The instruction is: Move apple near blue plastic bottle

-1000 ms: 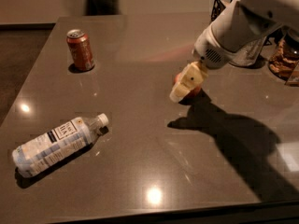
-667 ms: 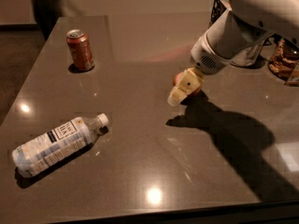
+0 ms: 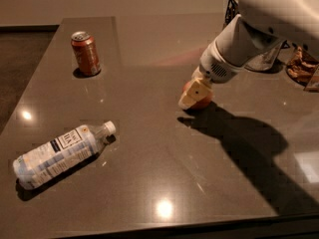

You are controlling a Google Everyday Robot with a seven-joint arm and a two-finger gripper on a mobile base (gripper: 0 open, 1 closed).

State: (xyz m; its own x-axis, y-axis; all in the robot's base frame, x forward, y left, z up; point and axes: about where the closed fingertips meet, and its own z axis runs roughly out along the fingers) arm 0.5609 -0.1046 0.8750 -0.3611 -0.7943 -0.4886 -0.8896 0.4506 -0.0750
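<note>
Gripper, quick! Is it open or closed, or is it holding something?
Gripper: down low right at the apple, far from the blue plastic bottle. Whether it is open, closed or holding the apple cannot be told.

Gripper [image 3: 192,95] at apple [image 3: 205,101], ctr-right

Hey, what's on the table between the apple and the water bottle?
Nothing: in the camera view only bare table lies between the apple, where the gripper sits, and the blue plastic bottle.
</note>
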